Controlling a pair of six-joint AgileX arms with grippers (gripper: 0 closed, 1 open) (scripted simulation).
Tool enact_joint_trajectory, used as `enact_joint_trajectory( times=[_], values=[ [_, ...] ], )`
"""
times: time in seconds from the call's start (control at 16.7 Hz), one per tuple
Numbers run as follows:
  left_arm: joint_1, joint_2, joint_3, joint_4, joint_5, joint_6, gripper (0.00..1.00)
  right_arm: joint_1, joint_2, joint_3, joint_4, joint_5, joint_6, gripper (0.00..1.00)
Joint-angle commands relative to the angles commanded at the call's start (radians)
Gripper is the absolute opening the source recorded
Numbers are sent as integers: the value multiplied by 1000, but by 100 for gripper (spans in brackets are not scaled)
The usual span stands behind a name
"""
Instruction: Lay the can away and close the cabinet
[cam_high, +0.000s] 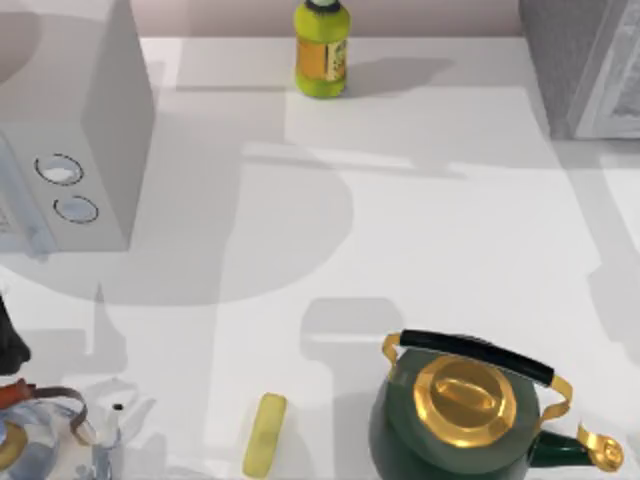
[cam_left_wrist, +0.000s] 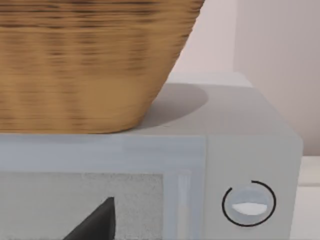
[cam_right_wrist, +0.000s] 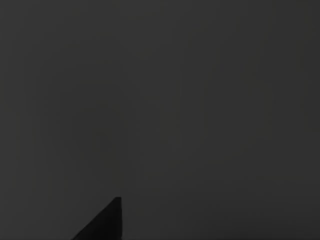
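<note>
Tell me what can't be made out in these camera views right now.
- Right wrist view: dark.
- Top view: the cabinet is cut off by the right edge, so its door state is unclear.
- Top view: a glass object at the lower left is cropped by the frame edge.
- Left wrist view: the woven basket on the microwave is cut off at the frame's edge, contents hidden.

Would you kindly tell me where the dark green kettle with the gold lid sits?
In the top view, the dark green kettle sits at the table's near right edge, beside the pale yellow bar to its left.
</note>
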Motion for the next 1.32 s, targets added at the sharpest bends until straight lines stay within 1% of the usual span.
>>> enact_joint_trajectory(
  times=[0.24,0.36,0.54,0.66,0.78,0.96,1.32],
  values=[
    [0,0,0,0,0,0,100,2,-8,-9,3,-3,-3,100],
    [0,0,0,0,0,0,100,3,-49,-57,20,-15,-16,100],
    [0,0,0,0,0,0,100,3,-172,-200,71,-45,-45,100],
    [0,0,0,0,0,0,100,0,-299,-347,124,-69,-62,100],
    [0,0,0,0,0,0,100,-6,-464,-532,191,-92,-74,100],
    [0,0,0,0,0,0,100,-20,-768,-875,308,-121,-82,100],
    [0,0,0,0,0,0,100,-56,-1380,-1727,519,-149,-74,100]
  ],
)
